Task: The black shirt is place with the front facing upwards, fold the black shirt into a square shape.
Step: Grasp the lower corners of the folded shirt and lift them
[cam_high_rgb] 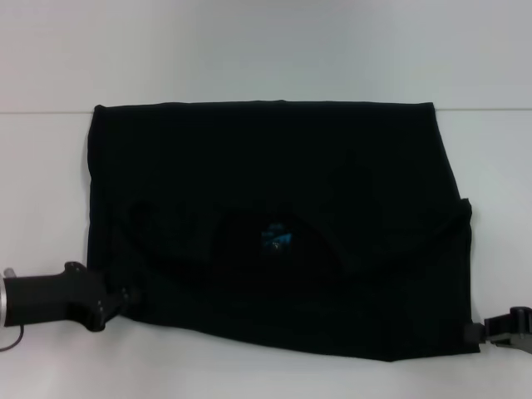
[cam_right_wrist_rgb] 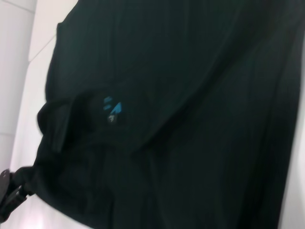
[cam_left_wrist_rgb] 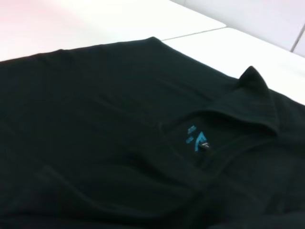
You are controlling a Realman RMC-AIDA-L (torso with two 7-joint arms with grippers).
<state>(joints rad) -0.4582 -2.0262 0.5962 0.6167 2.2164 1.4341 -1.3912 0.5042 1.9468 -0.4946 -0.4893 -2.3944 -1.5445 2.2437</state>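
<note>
The black shirt (cam_high_rgb: pixel 274 224) lay spread on your white table (cam_high_rgb: pixel 249 50), blue neck label (cam_high_rgb: pixel 276 238) up. Your left gripper (cam_high_rgb: pixel 125 298) sat at its near left corner, right gripper (cam_high_rgb: pixel 478 331) at the near right; grip on either, I couldn't tell.

Right gripper (cam_high_rgb: pixel 475 331) cut by edge; jaws' stance unclear.

The black shirt (cam_high_rgb: pixel 274 224) lies flat, folded into a wide rectangle, blue neck label showing.
</note>
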